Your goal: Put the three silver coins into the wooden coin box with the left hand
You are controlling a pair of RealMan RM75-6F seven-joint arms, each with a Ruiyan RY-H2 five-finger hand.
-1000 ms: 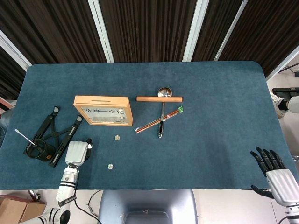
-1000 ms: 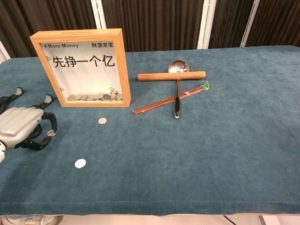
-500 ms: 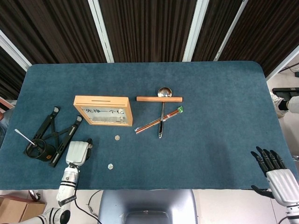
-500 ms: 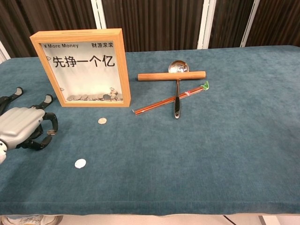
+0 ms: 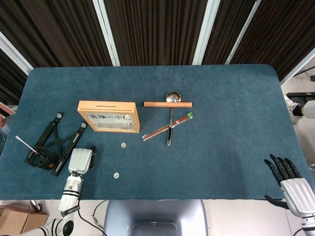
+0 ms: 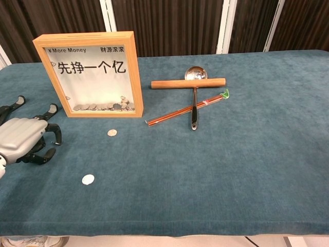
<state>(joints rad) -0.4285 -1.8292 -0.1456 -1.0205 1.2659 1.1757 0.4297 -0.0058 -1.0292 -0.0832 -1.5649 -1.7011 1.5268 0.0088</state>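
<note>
Since the earlier frame my left hand [image 6: 23,140] shifted slightly, the coin once at its curled fingers now hidden (grip uncertain), near the wooden coin box [image 6: 90,74].

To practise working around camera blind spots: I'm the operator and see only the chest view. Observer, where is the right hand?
Observer: The right hand is at the near right corner of the table, with its fingers apart and holding nothing.
Operator: Does the box have a slot on top?
Observer: Yes. The head view shows a dark slot running along the top face of the box.
</note>
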